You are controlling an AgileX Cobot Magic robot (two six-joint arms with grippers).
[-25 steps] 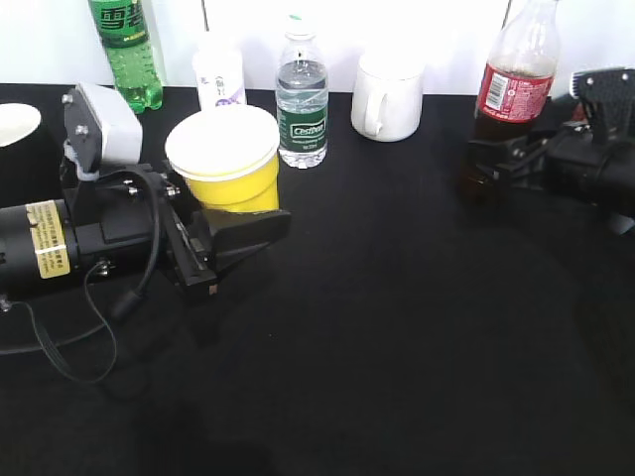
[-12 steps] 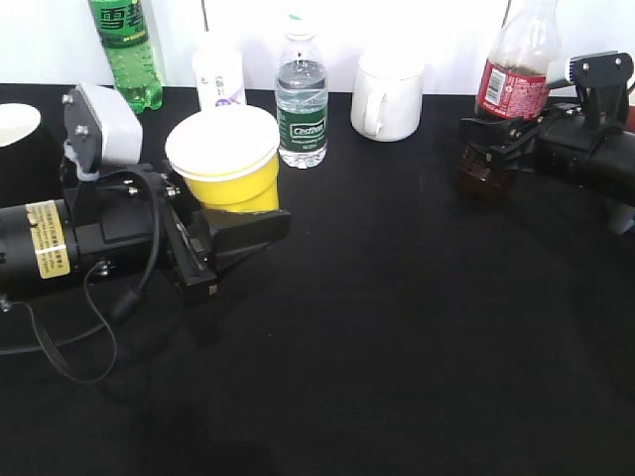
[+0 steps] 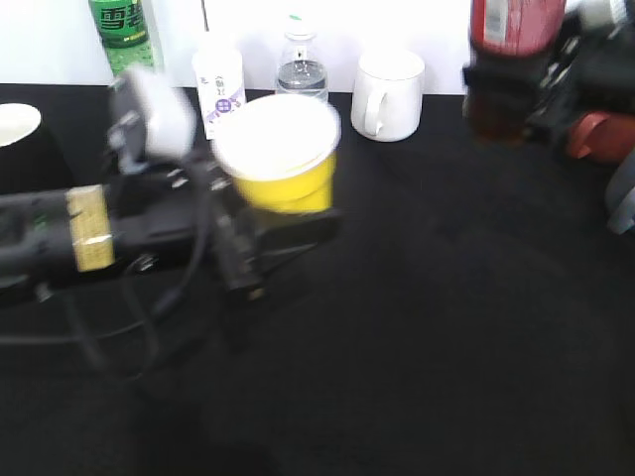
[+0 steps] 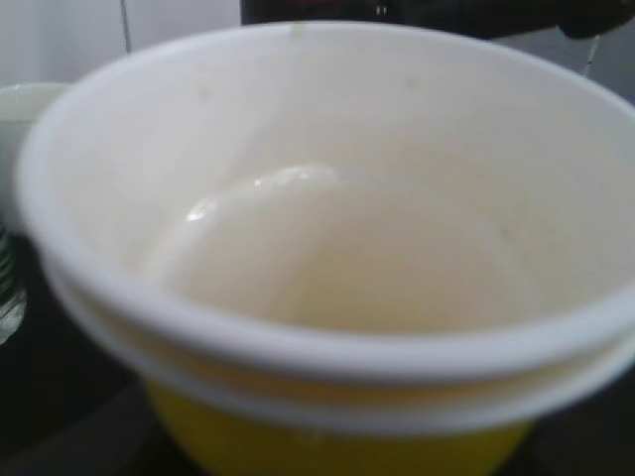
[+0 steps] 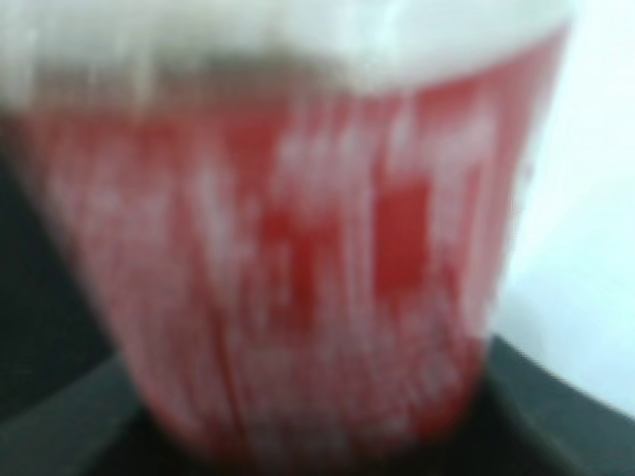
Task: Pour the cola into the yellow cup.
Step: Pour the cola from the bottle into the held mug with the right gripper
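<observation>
The yellow cup (image 3: pixel 285 180) has a white rim and an empty white inside. It is held in my left gripper (image 3: pixel 290 228), raised off the black table left of centre. It fills the left wrist view (image 4: pixel 327 248) and hides the jaws there. The cola (image 3: pixel 508 25), with its red label and dark liquid, is held in my right gripper (image 3: pixel 511 89) and lifted at the far right. Its top is out of frame. Its blurred red label fills the right wrist view (image 5: pixel 298 248). Cup and bottle are well apart.
A white mug (image 3: pixel 389 94), a small water bottle (image 3: pixel 301 71), a small white bottle (image 3: pixel 220 84) and a green soda bottle (image 3: pixel 124 25) stand along the back edge. A red mug (image 3: pixel 595 134) shows behind the right arm. A white cup (image 3: pixel 15 124) sits far left.
My left gripper has carried the yellow cup up and to the right. My right gripper has lifted the cola off the table, so its top has left the frame.
</observation>
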